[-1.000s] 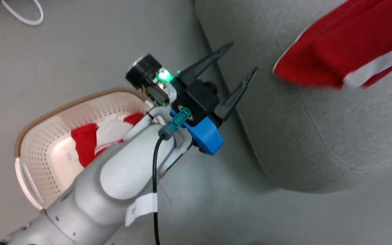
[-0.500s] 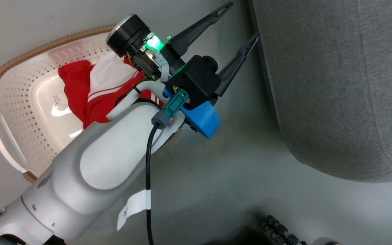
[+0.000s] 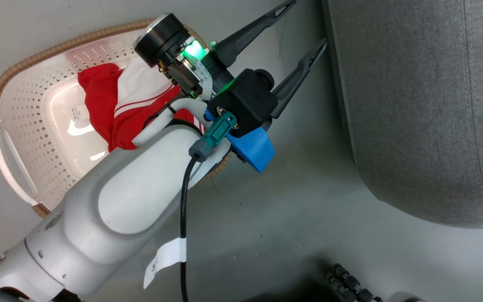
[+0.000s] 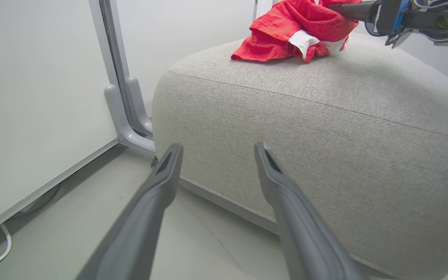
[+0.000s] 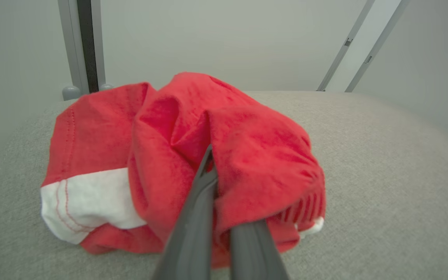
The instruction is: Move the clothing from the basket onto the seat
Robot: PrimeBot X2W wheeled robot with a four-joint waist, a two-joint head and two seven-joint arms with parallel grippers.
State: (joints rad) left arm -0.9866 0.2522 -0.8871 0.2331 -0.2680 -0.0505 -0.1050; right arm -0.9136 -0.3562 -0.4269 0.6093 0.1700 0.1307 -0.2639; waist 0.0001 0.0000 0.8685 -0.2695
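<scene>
While clothing (image 3: 99, 105) lies in the basket (image 3: 15, 96), whose floor sticker (image 3: 76, 111) is too small for me to read, my left tool (image 3: 309, 22) hangs wide between basket and seat (image 3: 413, 105); reaching back, it could snag the rim. On the seat, my right tool (image 5: 213, 175) pinches another red piece (image 5: 255, 155). Lifting without opening would drag it off.
</scene>
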